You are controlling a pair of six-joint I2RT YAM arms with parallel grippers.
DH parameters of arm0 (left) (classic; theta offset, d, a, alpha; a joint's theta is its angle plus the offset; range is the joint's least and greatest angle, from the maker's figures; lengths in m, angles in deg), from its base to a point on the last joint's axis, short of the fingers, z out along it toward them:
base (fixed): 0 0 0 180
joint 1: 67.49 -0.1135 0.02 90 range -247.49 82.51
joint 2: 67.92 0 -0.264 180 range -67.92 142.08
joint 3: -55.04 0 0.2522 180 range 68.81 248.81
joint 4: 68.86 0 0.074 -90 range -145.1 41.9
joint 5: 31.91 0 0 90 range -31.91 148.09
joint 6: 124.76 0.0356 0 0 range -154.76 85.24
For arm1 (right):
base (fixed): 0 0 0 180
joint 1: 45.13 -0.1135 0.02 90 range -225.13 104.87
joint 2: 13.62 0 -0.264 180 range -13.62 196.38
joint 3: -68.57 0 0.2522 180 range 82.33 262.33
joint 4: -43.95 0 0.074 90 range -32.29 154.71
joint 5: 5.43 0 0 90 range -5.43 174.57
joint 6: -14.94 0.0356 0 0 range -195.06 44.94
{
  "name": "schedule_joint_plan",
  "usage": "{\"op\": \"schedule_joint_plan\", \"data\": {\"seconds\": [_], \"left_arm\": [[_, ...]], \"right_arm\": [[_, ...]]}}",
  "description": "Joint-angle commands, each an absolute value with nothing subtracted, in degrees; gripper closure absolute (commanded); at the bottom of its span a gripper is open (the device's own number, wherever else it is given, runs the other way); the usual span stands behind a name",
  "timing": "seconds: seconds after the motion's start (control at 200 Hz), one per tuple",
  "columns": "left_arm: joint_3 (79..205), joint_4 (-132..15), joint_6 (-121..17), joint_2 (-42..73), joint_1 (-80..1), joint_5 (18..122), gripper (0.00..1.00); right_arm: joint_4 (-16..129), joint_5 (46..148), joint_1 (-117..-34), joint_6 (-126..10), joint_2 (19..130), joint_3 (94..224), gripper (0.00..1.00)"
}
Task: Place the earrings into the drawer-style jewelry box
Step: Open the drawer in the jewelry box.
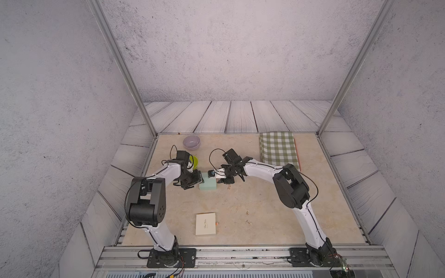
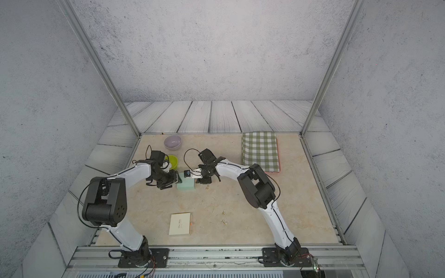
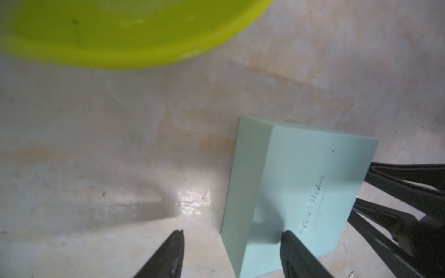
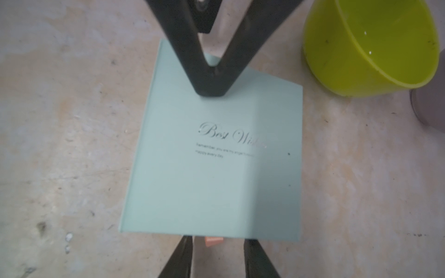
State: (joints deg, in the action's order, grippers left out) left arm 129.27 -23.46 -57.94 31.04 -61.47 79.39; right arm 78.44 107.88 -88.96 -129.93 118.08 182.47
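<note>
The drawer-style jewelry box [image 1: 208, 185] [image 2: 185, 185] is flat, pale teal and lettered "Best Wishes" [image 4: 216, 156], and lies mid-table between both arms. My left gripper [image 3: 233, 243] [image 1: 201, 179] is open at its left edge. One finger [image 3: 291, 243] is over the lid and the other is on the table beside it. My right gripper [image 4: 218, 244] [image 1: 219, 181] is open at the opposite edge, its fingers either side of the box's orange pull tab [image 4: 213, 240] without touching it. Tiny glinting earrings [image 1: 228, 186] [image 1: 247, 212] [image 1: 248, 222] lie loose on the table.
A lime-green bowl [image 1: 195, 161] [image 4: 370, 48] stands just behind the left gripper, with a lilac bowl [image 1: 191, 142] farther back. A green checked cloth [image 1: 279, 149] lies at the back right. A cream flat box [image 1: 206, 223] with an orange tab lies near the front.
</note>
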Motion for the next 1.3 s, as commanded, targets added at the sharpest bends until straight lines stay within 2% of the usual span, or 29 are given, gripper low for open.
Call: {"op": "schedule_joint_plan", "data": {"seconds": [0.0,0.07,0.455,1.296], "left_arm": [[128.69,-23.25,-57.60,31.97,-61.47,80.28,0.33],[128.57,-23.42,-57.63,32.15,-61.43,80.50,0.33],[128.40,-23.42,-57.67,32.60,-61.51,80.01,0.34],[126.88,-23.29,-58.49,32.52,-63.28,75.33,0.38]], "right_arm": [[79.55,106.58,-89.51,-130.60,119.88,183.76,0.63],[79.75,106.22,-89.61,-130.82,120.07,184.01,0.66],[76.84,106.49,-89.73,-128.34,118.94,182.96,1.00],[70.66,103.88,-86.19,-127.79,111.48,171.27,1.00]]}}
